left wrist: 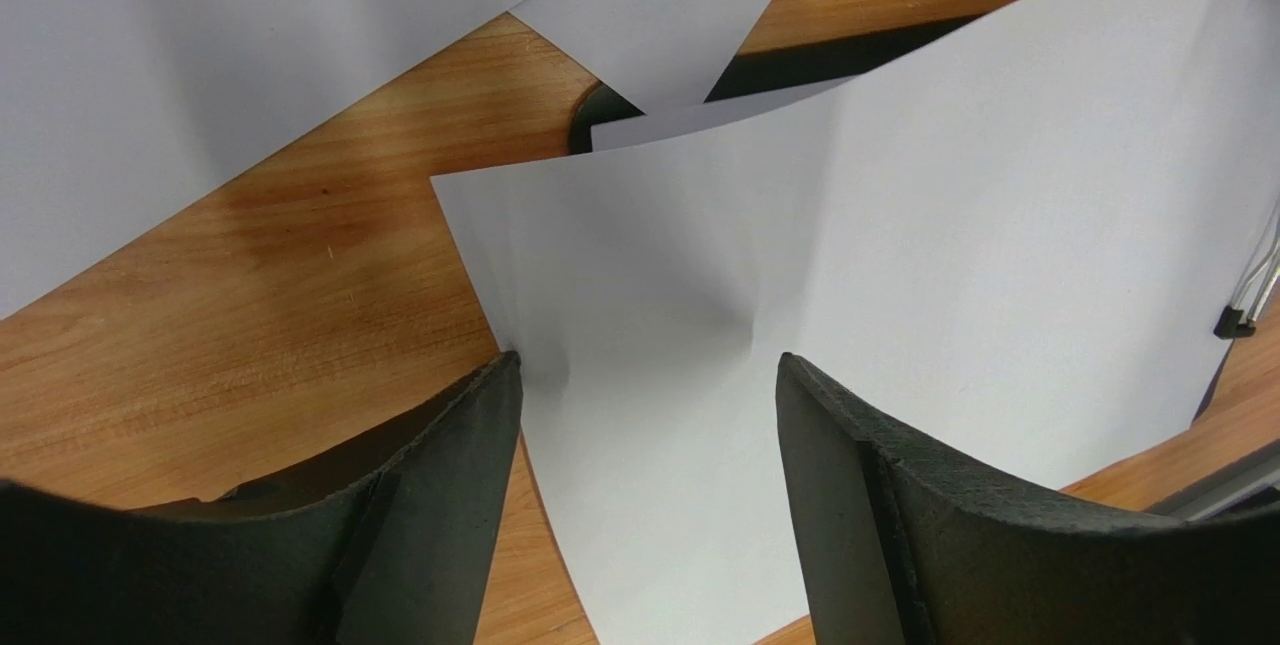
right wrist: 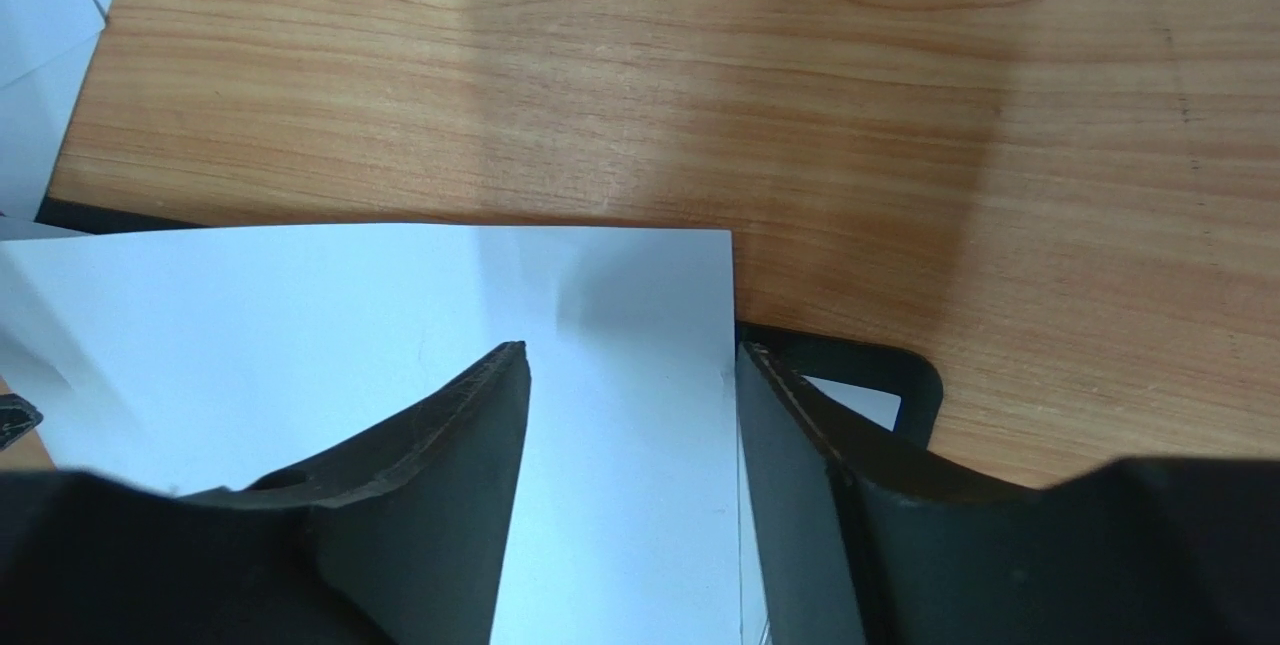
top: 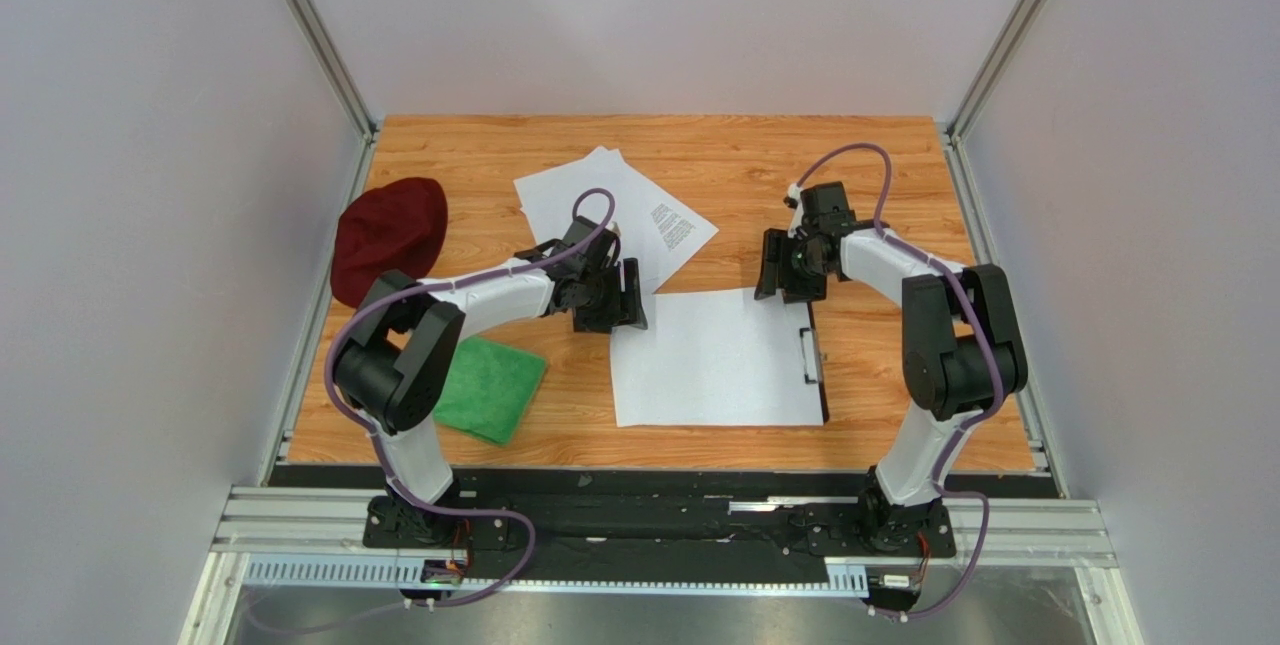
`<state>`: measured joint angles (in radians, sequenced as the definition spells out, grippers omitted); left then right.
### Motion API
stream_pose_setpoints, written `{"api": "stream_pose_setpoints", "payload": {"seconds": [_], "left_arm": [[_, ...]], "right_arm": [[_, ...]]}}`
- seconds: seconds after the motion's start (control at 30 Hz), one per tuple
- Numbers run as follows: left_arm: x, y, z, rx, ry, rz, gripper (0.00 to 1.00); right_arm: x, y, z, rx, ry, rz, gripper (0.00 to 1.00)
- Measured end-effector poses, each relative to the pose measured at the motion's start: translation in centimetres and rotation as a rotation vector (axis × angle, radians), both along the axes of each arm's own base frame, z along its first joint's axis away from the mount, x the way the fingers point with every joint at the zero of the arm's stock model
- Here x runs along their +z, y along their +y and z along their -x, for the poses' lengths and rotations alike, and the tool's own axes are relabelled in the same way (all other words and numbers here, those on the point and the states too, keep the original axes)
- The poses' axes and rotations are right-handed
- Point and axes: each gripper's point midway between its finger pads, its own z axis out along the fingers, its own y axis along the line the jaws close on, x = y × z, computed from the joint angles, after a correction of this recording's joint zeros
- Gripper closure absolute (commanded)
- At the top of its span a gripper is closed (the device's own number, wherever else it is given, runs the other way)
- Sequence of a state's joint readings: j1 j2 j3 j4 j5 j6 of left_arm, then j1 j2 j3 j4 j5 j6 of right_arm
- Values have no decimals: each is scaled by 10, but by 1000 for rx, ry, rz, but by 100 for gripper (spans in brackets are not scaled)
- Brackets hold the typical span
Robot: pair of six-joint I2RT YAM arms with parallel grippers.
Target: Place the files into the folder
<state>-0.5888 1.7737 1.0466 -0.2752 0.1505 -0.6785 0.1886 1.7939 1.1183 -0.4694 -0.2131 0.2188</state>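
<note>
**Both grippers down on the top sheet, fingers apart on each**

The black folder (top: pixel 822 393) lies flat mid-table on the wooden table (top: pixel 887 165); one white sheet (top: pixel 706 360) sits on top of it and covers nearly all of it, so only a dark strip shows along the right side, with a metal clip (left wrist: pixel 1244 318) there.

The loose files (top: pixel 601 195) are fanned out on the wood just beyond the folder's far left corner; one of them has a small block of print facing up.

The left gripper (left wrist: pixel 646 368) is down at the far left corner of that sheet; its fingers stand apart with a clear gap, one right at the paper's edge and the other on the paper; there's a soft crease in the sheet between them, and nothing is clamped.

The right gripper (right wrist: pixel 631 356) is at the far right corner; its fingers are apart too, one over the paper and the other just off its edge, above the folder's black corner; nothing is pinched there either.

The red hat (top: pixel 388 233) sits by the left edge; the green cloth (top: pixel 489 387) lies nearer the bases, partly under the left arm; both are well apart from the folder.
</note>
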Motion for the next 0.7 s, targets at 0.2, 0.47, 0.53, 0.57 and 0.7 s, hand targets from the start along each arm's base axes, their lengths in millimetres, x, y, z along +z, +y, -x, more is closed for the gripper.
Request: {"api": "stream_pose_setpoints", "payload": {"seconds": [0.2, 0.47, 0.53, 0.57, 0.7], "left_arm": [[0, 1, 0, 3, -5, -2, 29], [0, 2, -1, 5, -7, -7, 30], [0, 2, 0, 4, -7, -6, 31], [0, 1, 0, 1, -6, -4, 31], [-1, -1, 1, -7, 1, 5, 31]], "right_arm": [[3, 11, 3, 3, 15, -57, 54], [6, 17, 9, -27, 52, -92, 64], [9, 17, 12, -39, 62, -98, 65], [12, 17, 14, -46, 63, -102, 65], [24, 17, 18, -67, 51, -114, 64]]}}
